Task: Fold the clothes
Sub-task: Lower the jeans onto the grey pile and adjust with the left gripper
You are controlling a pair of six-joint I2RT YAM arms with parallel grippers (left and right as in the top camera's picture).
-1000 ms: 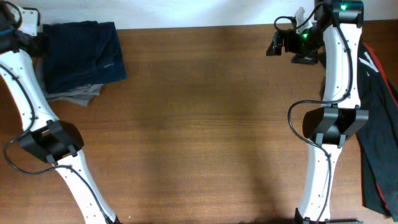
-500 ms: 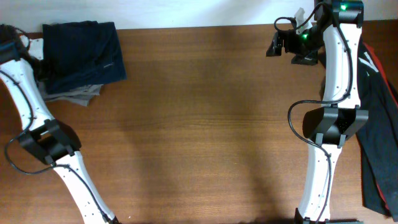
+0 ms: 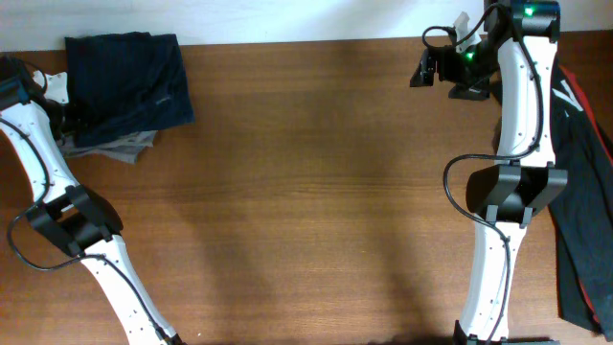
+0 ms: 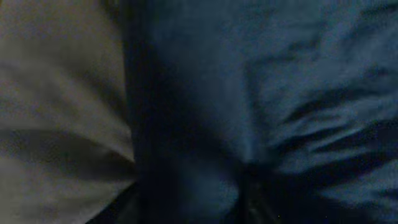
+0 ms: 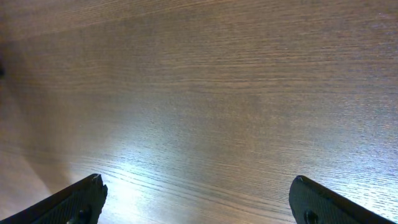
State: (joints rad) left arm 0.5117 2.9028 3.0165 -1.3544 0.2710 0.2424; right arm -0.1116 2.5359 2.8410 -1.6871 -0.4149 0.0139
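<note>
A folded dark navy garment with a small pale label lies at the table's back left, on top of a folded grey garment. In the left wrist view the navy cloth and the grey cloth fill the frame very close up. My left gripper is at the pile's left edge; its fingers are hidden in the dark blur. My right gripper hangs open and empty over bare wood at the back right, and both its fingertips show in the right wrist view.
A dark garment with red trim hangs along the table's right edge, beyond the right arm. The wooden tabletop stretches between the two arms. The back edge of the table meets a white wall.
My left wrist has moved down and a little toward the front, to the left edge of the pile. The pile and the right arm have not moved.
</note>
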